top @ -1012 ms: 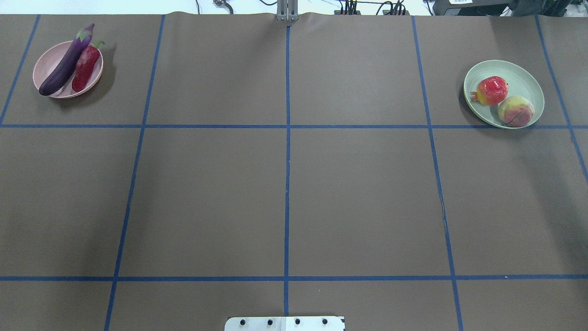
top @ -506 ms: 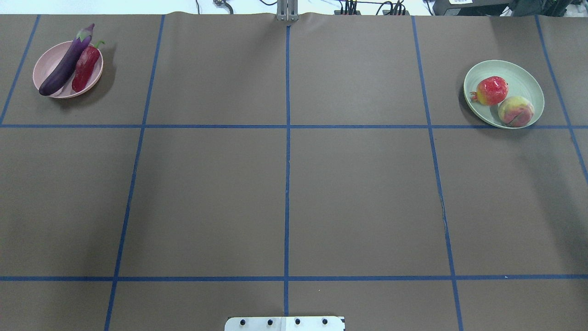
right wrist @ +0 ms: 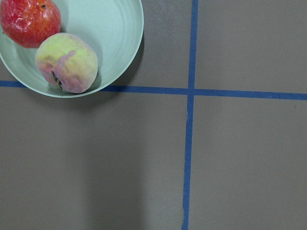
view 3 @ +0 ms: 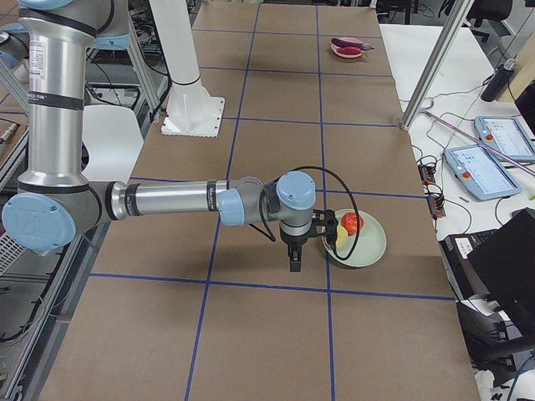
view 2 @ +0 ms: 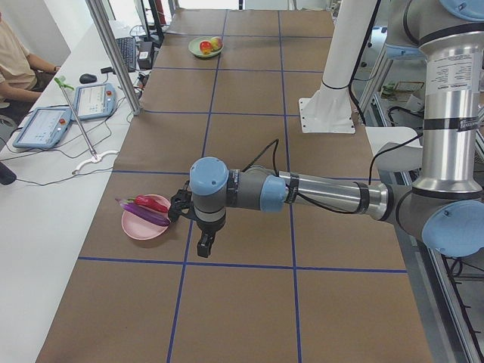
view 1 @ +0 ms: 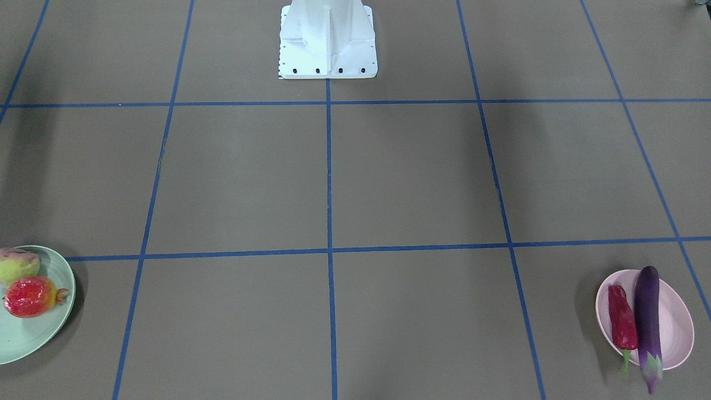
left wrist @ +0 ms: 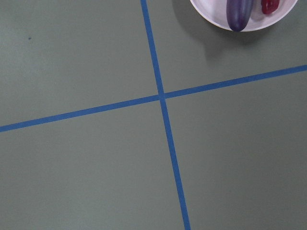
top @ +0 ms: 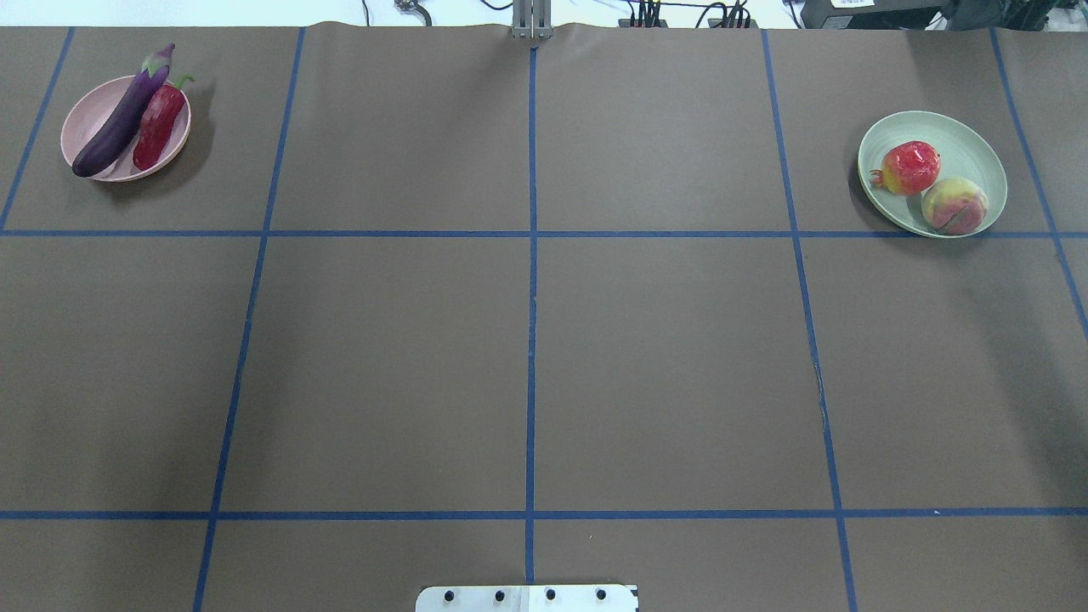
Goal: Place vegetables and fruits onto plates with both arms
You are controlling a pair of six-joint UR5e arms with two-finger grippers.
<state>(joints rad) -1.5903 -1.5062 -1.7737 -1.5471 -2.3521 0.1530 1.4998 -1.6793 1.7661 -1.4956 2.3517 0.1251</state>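
Note:
The purple eggplant (top: 123, 115) and the red chili pepper (top: 159, 127) lie side by side on the pink plate (top: 93, 110) at the far left. The pomegranate (top: 911, 167) and the peach (top: 954, 205) sit on the mint green plate (top: 969, 144) at the far right. My left gripper (view 2: 204, 246) hangs above the table beside the pink plate (view 2: 140, 227), apart from it. My right gripper (view 3: 294, 259) hangs beside the green plate (view 3: 368, 246), apart from it. Both show only in the side views, so I cannot tell whether they are open or shut.
The brown table cover is marked by a blue tape grid (top: 531, 234). The white pedestal base (view 1: 328, 39) stands at the robot's edge. Tablets (view 2: 45, 125) and an operator (view 2: 15, 60) are beyond the table's far side.

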